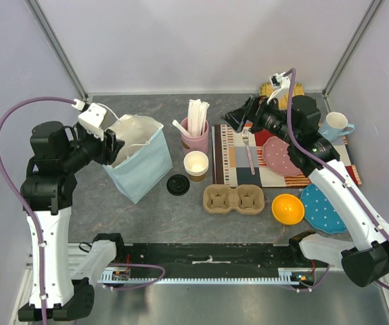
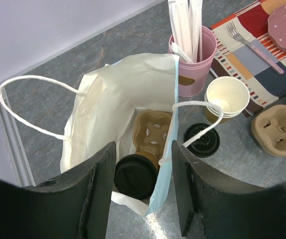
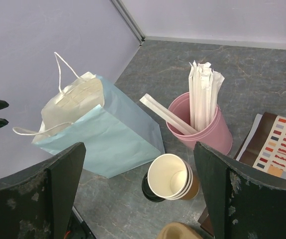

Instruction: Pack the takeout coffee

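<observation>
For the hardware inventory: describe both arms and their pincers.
Left arm and right arm: white shells, black joints, each with a looping purple cable. Left pincer and right pincer: broad matte black fingers, the right's scuffed grey.

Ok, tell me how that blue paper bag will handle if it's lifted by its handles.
The paper bag looks thin and creased, so it would probably flex and sag rather than stay stiff. Its looped handles seem stiff. With the takeout coffee sitting near one end inside, it may tilt when lifted.
</observation>
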